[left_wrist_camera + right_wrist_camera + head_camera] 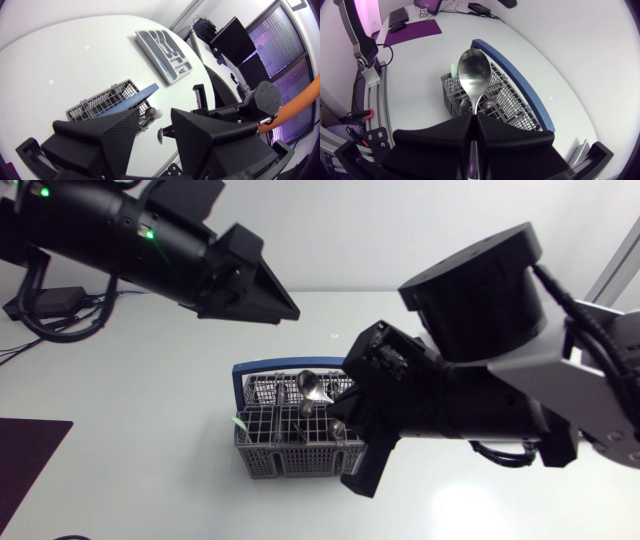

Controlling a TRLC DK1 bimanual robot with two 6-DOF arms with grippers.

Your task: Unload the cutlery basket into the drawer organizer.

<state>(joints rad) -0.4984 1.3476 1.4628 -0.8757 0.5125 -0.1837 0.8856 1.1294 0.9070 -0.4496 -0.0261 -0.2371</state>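
Observation:
A grey wire cutlery basket (285, 442) with a blue handle (262, 366) stands mid-table, with several pieces of cutlery in it. My right gripper (338, 425) hangs over the basket's right end, shut on the handle of a steel spoon (313, 388). In the right wrist view the spoon (474, 75) sticks out, bowl first, from between the closed fingers (445, 145), above the basket (492, 102). My left gripper (290, 308) is raised behind the basket, partly open and holding nothing. The pale grey drawer organizer (162, 47) lies beyond the basket (100, 102) in the left wrist view.
A dark purple mat (30, 460) lies at the table's left edge. Black cables and a small box (50, 305) sit at the far left. White tabletop lies bare between the basket and the organizer.

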